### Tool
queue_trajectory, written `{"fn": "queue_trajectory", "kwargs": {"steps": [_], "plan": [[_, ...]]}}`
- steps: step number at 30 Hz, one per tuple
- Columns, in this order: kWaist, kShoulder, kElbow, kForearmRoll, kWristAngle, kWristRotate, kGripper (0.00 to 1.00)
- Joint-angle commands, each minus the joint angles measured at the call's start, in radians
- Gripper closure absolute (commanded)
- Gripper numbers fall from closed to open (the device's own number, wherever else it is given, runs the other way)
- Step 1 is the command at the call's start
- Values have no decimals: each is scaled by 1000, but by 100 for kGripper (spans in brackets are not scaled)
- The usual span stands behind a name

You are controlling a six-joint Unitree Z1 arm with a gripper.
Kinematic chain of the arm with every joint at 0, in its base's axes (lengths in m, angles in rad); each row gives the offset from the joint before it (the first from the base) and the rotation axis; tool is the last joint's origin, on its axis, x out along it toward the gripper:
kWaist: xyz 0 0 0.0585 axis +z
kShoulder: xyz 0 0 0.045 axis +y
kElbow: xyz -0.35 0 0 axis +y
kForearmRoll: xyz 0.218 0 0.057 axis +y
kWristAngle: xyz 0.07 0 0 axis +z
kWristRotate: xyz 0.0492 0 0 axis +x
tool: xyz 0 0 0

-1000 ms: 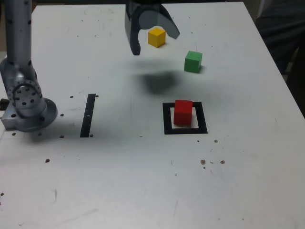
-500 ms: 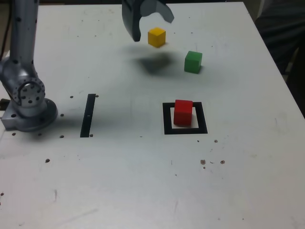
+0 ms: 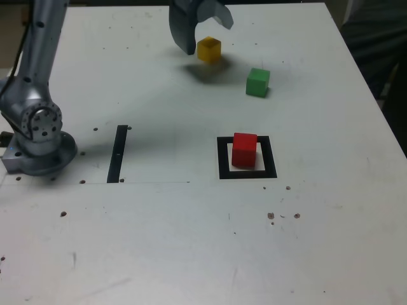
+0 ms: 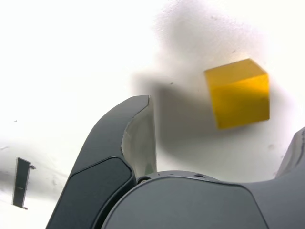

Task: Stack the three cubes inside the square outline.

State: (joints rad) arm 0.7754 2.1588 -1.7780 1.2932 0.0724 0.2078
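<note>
Exterior view, yellow cube [image 3: 209, 50]: upper middle of the frame, on the table [image 3: 159, 241], the fingers' shadow around it; judged the next to pick.
Fingers [image 3: 208, 37]: wide open, gripping nothing, above the table at the top edge, by the yellow cube. Keep them spread, centre them over it, turn them to match two opposite faces, then lower straight down; in the wrist view the cube sits between the tips' lines but beyond them, so a drop now could clip it.
Green cube [image 3: 257, 82]: right of the yellow one and lower in the frame, well apart; leave it room.
Red cube [image 3: 245, 150]: inside the square outline [image 3: 269, 157], right of centre; likely the base. Lift the yellow high enough to clear it, square up, set down gently, release evenly.
Black strip [image 3: 117, 154]: left of centre; no target.
</note>
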Motion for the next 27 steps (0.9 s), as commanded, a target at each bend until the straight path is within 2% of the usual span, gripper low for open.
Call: {"fn": "queue_trajectory", "kwargs": {"steps": [1,10,17,22,27], "plan": [[6,27,-26,6,-6,-6,1],[15,122,-131,33,-26,-10,3],[23,171,-189,69,-33,-14,10],[27,197,-219,99,-41,-18,19],[30,210,-236,112,-49,-28,37]]}}
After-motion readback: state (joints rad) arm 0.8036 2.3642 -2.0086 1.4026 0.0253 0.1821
